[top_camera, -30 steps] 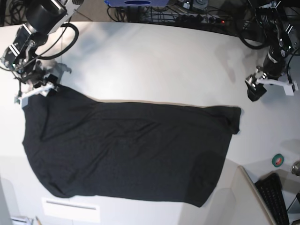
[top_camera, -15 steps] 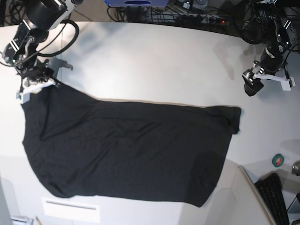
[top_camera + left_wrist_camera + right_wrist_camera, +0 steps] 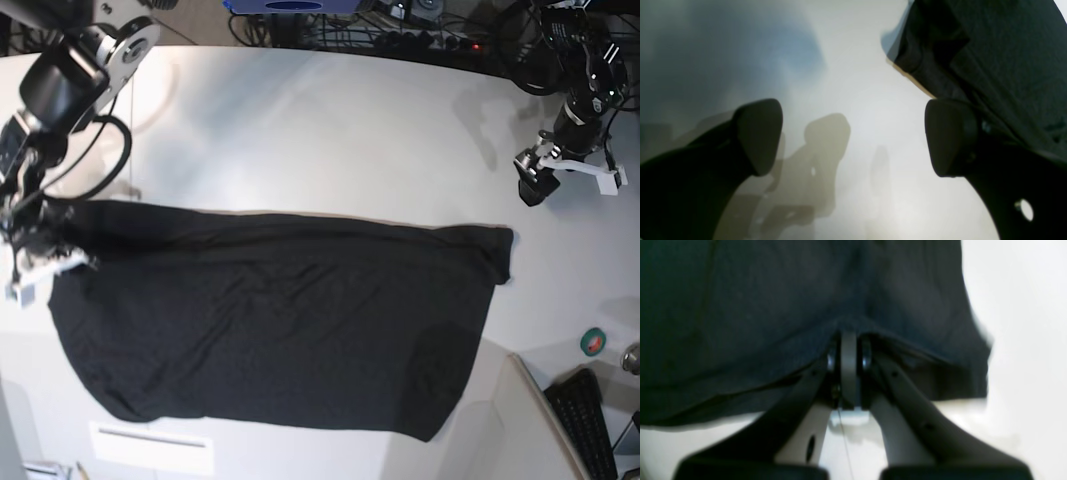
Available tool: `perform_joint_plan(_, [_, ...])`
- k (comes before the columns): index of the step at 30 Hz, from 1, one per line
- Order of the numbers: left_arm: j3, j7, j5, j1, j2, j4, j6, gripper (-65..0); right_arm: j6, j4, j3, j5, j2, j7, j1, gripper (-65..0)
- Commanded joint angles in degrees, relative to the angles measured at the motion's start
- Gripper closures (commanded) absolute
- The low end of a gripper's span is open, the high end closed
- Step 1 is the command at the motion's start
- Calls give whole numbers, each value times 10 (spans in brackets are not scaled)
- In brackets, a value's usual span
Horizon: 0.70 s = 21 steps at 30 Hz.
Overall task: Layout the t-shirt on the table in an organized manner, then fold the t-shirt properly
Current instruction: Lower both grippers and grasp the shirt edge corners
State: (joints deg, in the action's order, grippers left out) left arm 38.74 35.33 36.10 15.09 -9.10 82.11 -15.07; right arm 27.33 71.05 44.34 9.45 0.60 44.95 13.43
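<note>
The black t-shirt (image 3: 280, 320) lies spread across the off-white table (image 3: 330, 130), plain side up, with no print showing. My right gripper (image 3: 45, 262) is at the shirt's left edge, shut on the fabric; in the right wrist view the closed gripper (image 3: 848, 340) pinches the hem of the t-shirt (image 3: 773, 306). My left gripper (image 3: 535, 185) hovers open and empty over bare table beyond the shirt's right end. In the left wrist view the gripper (image 3: 853, 136) is wide open, with the t-shirt (image 3: 990, 50) at the upper right.
A green tape roll (image 3: 593, 342) and a black keyboard (image 3: 590, 420) sit at the lower right beyond the table's edge. A white strip (image 3: 150, 445) lies at the front edge. Cables (image 3: 400, 35) run behind the table.
My right gripper moved toward the front, dragging the shirt's upper left corner with it and straightening that edge. My left gripper barely moved, still open.
</note>
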Motion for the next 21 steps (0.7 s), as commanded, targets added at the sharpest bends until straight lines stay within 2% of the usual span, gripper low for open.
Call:
perform_joint_plan(1, [2,-11,4,-1,-9,-1,-4,-650,-1,-2,-10,9,9,-12,27,0])
perform_joint_plan(7, [2,-13,3,-3,-9,-44,-4,-650,-56,-88,-40,10,43,-13,111,0])
perform_joint_plan(9, [2,-13,-2,-3,-9,-51,-4,-650,-60,-117,-45,10,50,-13,128,0])
perform_joint_plan(12, [-12,-14,-58,-12,-8,-52,-4,-650,-60,-152,-45,10,54,-13,157,0])
perform_joint_plan(13, [-20,-14,-77,-14,-8,-53,-4,-650,-60,-156,-45,10,54,-13,162,-75])
perform_joint_plan(15, [-29,-14,-99,-19,-6,-54,-4,-650,-59,-146,-45,10,54,-13,162,-282])
perform_joint_plan(16, [-30,-14,-95,-19,-3,-54,-4,-650,-58,-131,-41,10,54,-13,159,-342])
perform_joint_plan(17, [-30,-14,-87,-23,2,-54,-4,-650,-58,-104,-39,11,54,-12,146,-365])
perform_joint_plan(21, [-32,-14,-82,-48,8,-54,-4,-650,-58,28,-40,12,39,-11,64,-342])
